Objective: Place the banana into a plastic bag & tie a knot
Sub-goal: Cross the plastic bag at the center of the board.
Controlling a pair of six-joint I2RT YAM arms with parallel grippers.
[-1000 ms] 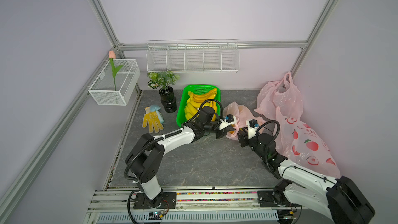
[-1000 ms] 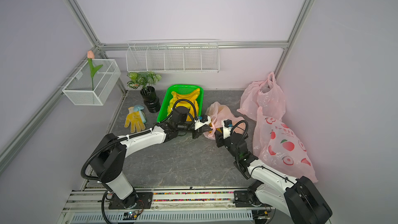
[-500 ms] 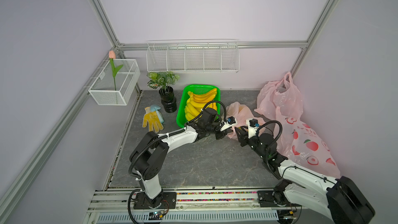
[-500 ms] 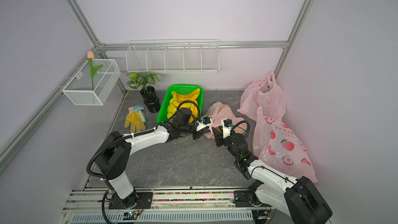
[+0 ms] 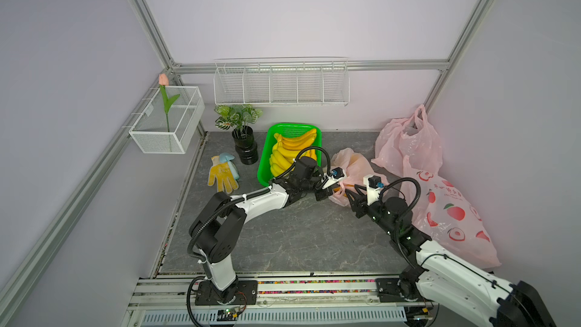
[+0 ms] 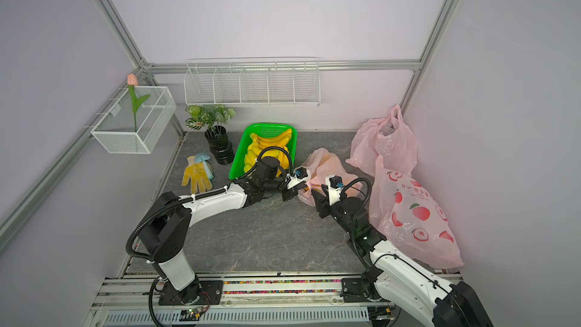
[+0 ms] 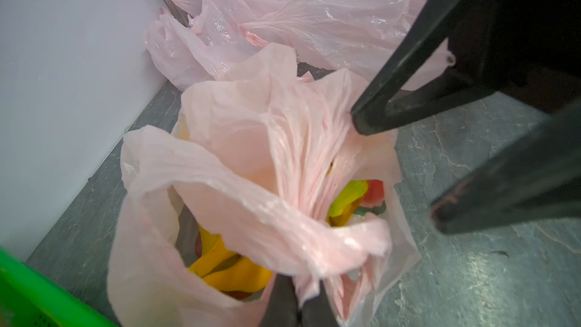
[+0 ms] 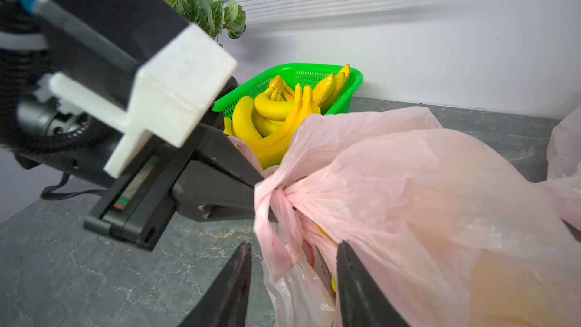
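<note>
Right wrist view: your left pincer (image 8: 253,198) grips the twisted neck of the plastic bag (image 8: 393,184); your right pincer (image 8: 294,245) stands open, empty. The banana (image 7: 232,265) sits inside that bag, beside the green basket (image 8: 314,68).

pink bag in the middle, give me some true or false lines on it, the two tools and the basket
1. The left tool is shut on a bunched strip of the pink bag. True.
2. The right tool is clamped shut on the bag. False: its jaws stand open, with a loose hanging strip of the bag between them.
3. The green basket is empty. False: it holds bunches of bananas.
4. A yellow banana shows inside the pink bag. True.
</note>
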